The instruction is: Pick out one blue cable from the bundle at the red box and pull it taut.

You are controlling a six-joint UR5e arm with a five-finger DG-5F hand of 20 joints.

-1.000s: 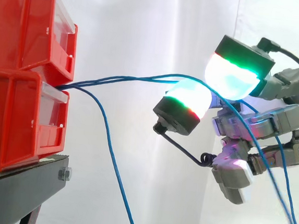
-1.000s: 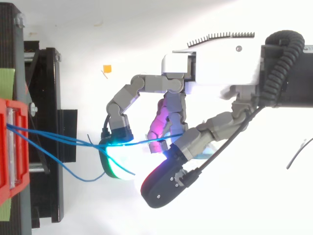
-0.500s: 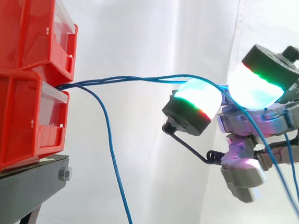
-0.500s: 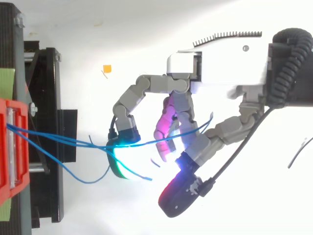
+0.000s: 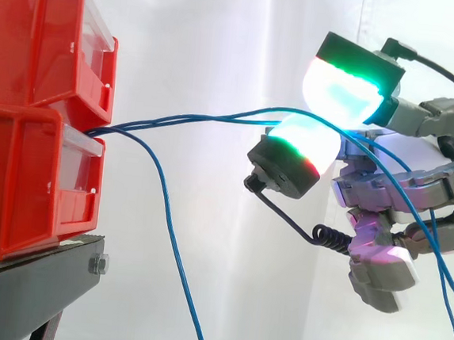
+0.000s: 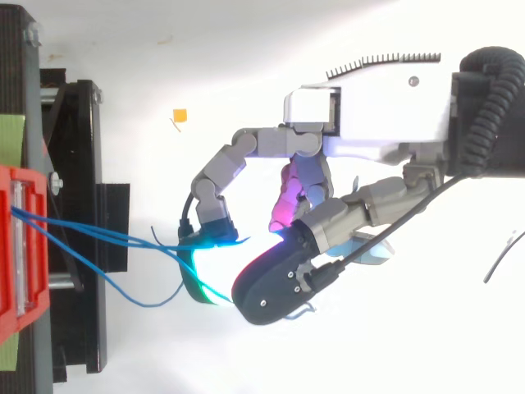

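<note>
Thumb and finger pads [image 5: 296, 148] have swung back together, so the hand [image 5: 405, 182] now pinches the blue cables [image 5: 191, 120] running slack from the lower red bin [image 5: 27, 176]. Thin, limp and likely slippery, they need a firm mid-span pinch.

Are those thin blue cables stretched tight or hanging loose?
Loose: the thin blue cables bow and droop between red plastic box and robot hand.

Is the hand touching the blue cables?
Touching. In the side view the blue cables run across the top of the lower fingertip pad of the hand, and the upper pad sits down on them, pinching them.
</note>
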